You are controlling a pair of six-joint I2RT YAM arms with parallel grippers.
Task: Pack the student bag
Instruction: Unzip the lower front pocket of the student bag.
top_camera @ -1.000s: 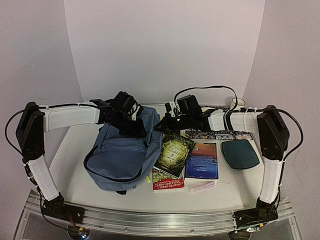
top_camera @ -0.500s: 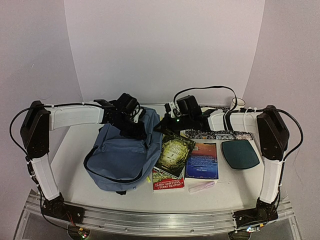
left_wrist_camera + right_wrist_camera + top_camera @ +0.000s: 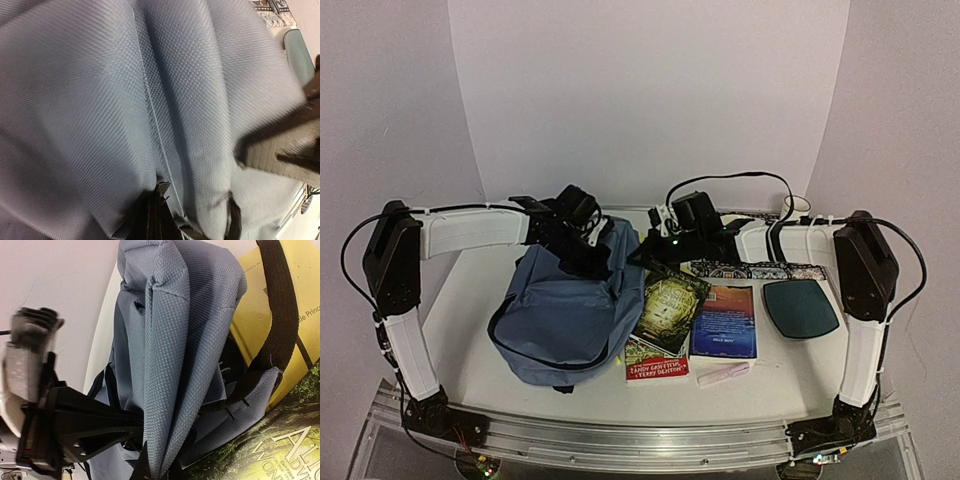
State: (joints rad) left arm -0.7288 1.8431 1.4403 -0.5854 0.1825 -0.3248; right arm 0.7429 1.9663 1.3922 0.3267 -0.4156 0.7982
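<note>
The student bag, slate-blue with black straps, lies left of centre on the white table, its top toward the back wall. My left gripper sits on the bag's top; in the left wrist view it is shut, with blue fabric tenting up to a dark ribbed tab at its tips. My right gripper is at the bag's top right edge. In the right wrist view it is shut on a raised fold of the bag. The left arm's black head presses in from the left.
Right of the bag lie a dark green book on a red-edged book, a blue book, a teal oval case, a pink pen and a patterned strip. A yellow book lies under the bag's strap.
My left arm has swung slightly right and its jaws have closed on the bag's top. The right arm and the books have not moved.
</note>
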